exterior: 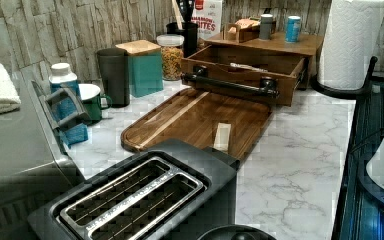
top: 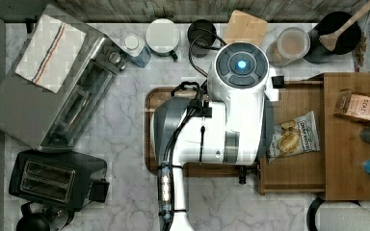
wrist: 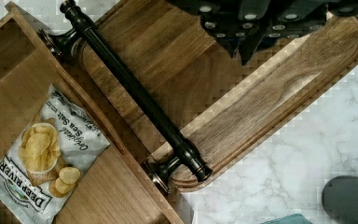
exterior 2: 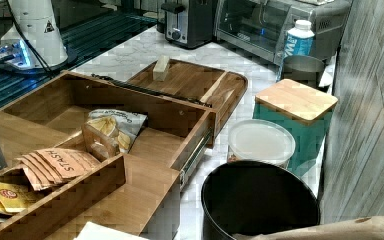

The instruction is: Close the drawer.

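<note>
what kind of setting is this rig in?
Looks like a kitchen counter, possibly a mock-up. Marble-look countertop with a toaster, a toaster oven and a paper towel roll, plus an open wooden drawer holding a chip bag.

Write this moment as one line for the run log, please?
drawer: open, chip bag inside | handle: untouched | pincer: above tray, near handle | step: closing not begun

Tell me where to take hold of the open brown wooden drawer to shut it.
Take the dark metal bar handle across the brown wooden drawer front, near its middle, coming from above over the darker rounded wooden tray. The bar stands off the front on two posts, leaving room behind it.
</note>
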{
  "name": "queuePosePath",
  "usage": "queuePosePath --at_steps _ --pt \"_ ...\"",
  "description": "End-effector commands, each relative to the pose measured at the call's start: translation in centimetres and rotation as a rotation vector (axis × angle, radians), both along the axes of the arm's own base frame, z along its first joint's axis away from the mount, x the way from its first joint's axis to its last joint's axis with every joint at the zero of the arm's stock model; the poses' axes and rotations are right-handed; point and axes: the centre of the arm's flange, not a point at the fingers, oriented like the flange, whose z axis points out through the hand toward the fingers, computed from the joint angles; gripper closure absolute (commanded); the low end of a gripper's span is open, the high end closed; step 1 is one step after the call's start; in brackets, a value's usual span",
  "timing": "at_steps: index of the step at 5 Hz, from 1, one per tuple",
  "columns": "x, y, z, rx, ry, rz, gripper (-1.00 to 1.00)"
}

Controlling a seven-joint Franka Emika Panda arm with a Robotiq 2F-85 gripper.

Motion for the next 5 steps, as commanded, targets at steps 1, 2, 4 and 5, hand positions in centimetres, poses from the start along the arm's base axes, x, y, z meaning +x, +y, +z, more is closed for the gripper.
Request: queuePosePath --at_steps 1,2,4,5 --pt "0.1 -0.1 -0.4 -0.002 0.007 0.0 1.0" --pt "-0.9 0.8 -1.8 -0.023 0.003 0.066 1.0" --pt "-1.8 0.4 -6.4 -0.018 -0.001 0.444 1.0" --pt "-1.9 0.6 -9.5 -0.062 0.017 0.545 1.0"
